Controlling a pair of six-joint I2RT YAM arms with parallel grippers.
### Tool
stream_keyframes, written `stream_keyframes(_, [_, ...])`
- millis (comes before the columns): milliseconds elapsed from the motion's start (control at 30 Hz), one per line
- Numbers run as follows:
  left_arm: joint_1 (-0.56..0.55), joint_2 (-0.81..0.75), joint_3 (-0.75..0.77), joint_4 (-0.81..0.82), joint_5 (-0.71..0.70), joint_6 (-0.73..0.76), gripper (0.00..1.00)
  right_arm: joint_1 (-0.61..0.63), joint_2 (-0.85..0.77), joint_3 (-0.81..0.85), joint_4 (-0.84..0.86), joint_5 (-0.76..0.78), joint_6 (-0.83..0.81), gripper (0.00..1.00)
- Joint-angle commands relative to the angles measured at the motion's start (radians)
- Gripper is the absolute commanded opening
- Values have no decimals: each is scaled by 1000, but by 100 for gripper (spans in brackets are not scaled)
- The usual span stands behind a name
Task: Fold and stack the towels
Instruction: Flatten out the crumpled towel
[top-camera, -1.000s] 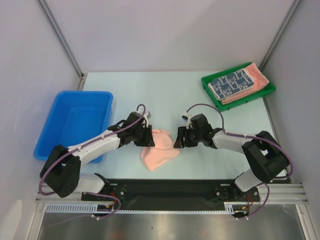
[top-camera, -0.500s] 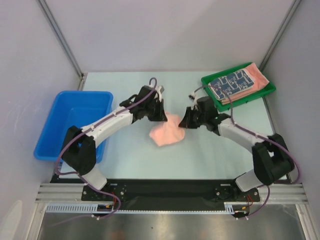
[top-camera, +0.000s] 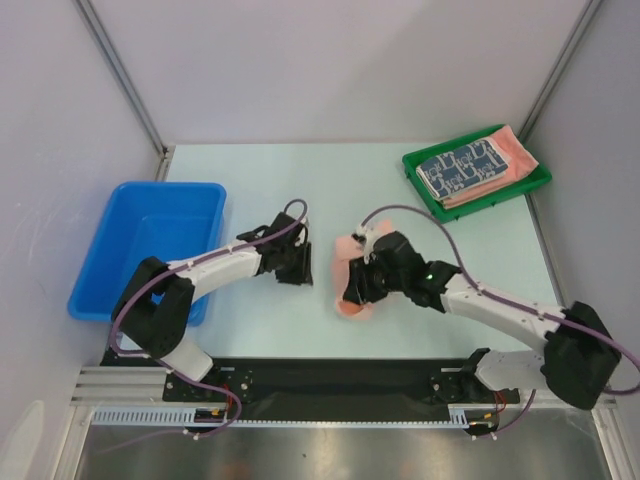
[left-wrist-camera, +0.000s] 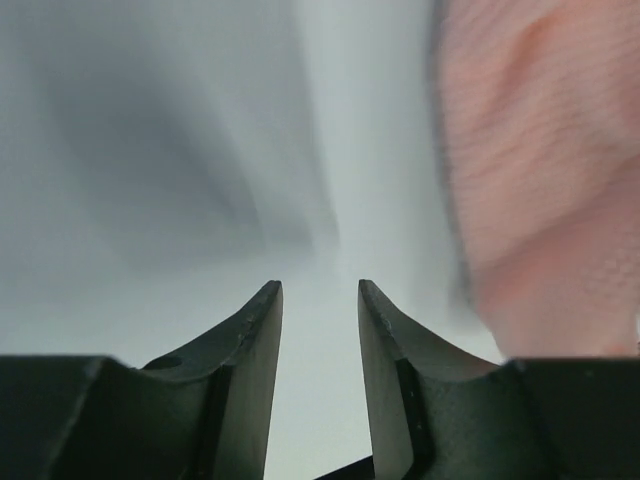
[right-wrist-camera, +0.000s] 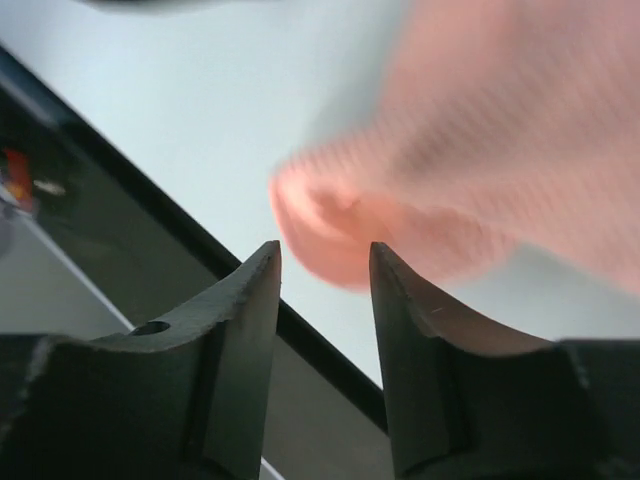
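Note:
A salmon-pink towel (top-camera: 347, 247) lies bunched on the pale table, right of centre. My right gripper (top-camera: 352, 288) hangs over it and hides its middle. In the right wrist view the jaws (right-wrist-camera: 325, 250) are open, and the towel's rounded edge (right-wrist-camera: 470, 140) lies just beyond the tips, not between them. My left gripper (top-camera: 297, 267) is a little to the towel's left and apart from it. It is open around nothing (left-wrist-camera: 320, 290), and the towel (left-wrist-camera: 540, 170) is blurred at the right of that view. A dark blue patterned towel (top-camera: 458, 165) lies on another salmon one (top-camera: 515, 152).
The two folded towels lie in a green tray (top-camera: 413, 168) at the back right. A blue bin (top-camera: 150, 245) stands at the left beside the left arm. The black base rail (right-wrist-camera: 190, 240) runs close below the right gripper.
The right gripper has risen, and the left one has come down slightly. The salmon towel has shifted nearer and right, under the right gripper, and the left gripper is now clear of it.

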Motion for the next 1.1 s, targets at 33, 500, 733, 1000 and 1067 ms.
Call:
stream_keyframes(33, [29,-88,-35,26,-82,-4,43,15,13,-1,-81,67,17,52])
stream_keyframes(500, [-48,223,529,44,184,222,52,-412,-151,-85,-76,277,330,57])
stream_keyframes(733, [-23,582,923,-141,179,351,51,-478,-70,-190,20,332,350,49])
stream_keyframes(1000, [-18,649,807,-108,101,303,50,-499,-49,-282,63,315,293,43])
stream_keyframes(1067, [-17,638,776,-78,109,286,50,-498,-55,-302,71,338,302,43])
